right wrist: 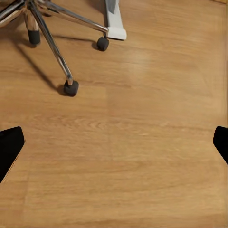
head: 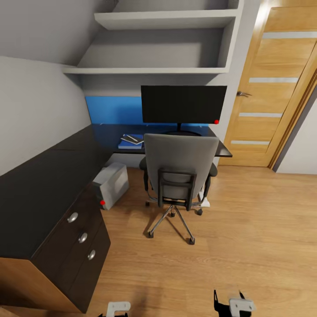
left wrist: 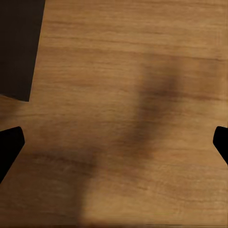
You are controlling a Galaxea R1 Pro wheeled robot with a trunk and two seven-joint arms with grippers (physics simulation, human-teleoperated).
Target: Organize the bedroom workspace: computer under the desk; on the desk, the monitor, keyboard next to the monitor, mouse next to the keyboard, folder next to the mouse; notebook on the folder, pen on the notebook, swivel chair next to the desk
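The robot is standing back from the counter (head: 66, 176), both arms low over the wooden floor (head: 246, 246). The left claw (left wrist: 114, 142) and right claw (right wrist: 114, 142) are each spread wide and holding nothing, their dark fingertips (left wrist: 10, 145) sitting at opposite edges of the wrist views.

The monitor (head: 183, 104) is standing at the counter's back edge. The computer (head: 111, 185), a grey box with 1 red light, is sitting on the floor by the drawers, under the counter's edge. Near the back corner a blue folder (head: 130, 144) is lying with a notebook (head: 132, 139) on it (a thin pale stroke on top may be the pen; too small to tell). The grey chair (head: 179, 171) is tucked against the front edge, blocking whatever lies before the monitor, so I cannot tell where keyboard and mouse are.

This fits a late check as well as an approach. Either way, coming closer should be done slowly, keeping the arms clear of the chair's castors (right wrist: 71, 88) and the drawer corner (left wrist: 19, 47).
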